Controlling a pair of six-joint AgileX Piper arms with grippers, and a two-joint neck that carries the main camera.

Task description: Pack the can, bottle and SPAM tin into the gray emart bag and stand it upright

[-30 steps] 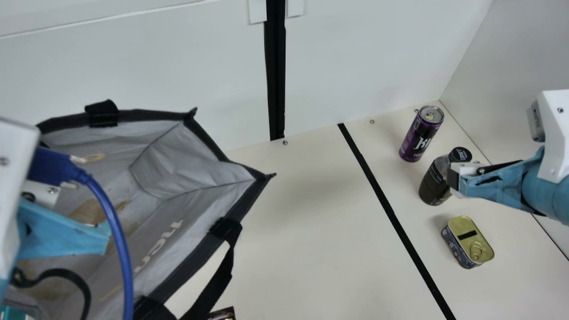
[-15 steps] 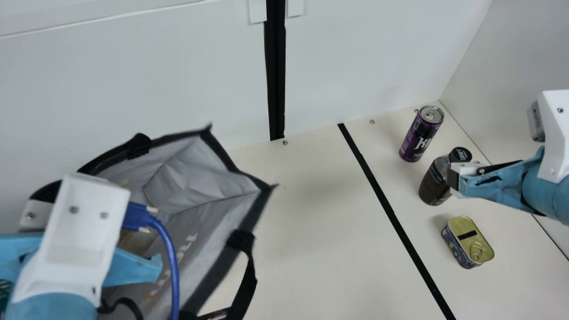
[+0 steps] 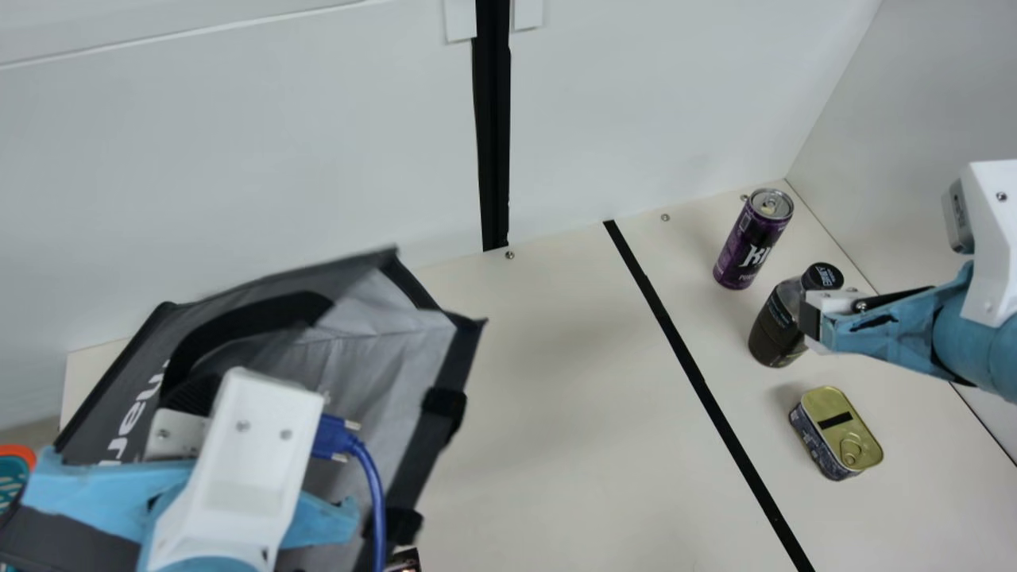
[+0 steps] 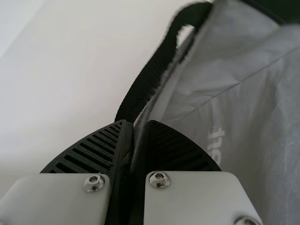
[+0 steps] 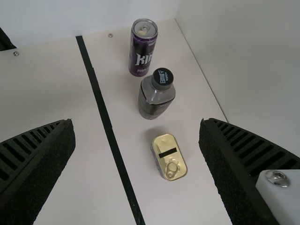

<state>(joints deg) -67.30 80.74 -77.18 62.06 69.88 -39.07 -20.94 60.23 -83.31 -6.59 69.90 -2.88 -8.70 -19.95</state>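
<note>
Gray fabric is sitting between the left gripper's (image 3: 189, 397) fingers, which are pinching a wall of the emart bag (image 3: 389, 338) beside a black handle (image 4: 147, 82). Over at the right, the purple can (image 3: 753, 240) is standing upright on the cream table (image 3: 556, 413), and the dark bottle (image 3: 777, 327) is standing near it, between can and SPAM tin (image 3: 838, 433). Above the table, the right gripper (image 3: 812, 319) is hanging with its fingers spread wide, holding nothing.
</note>
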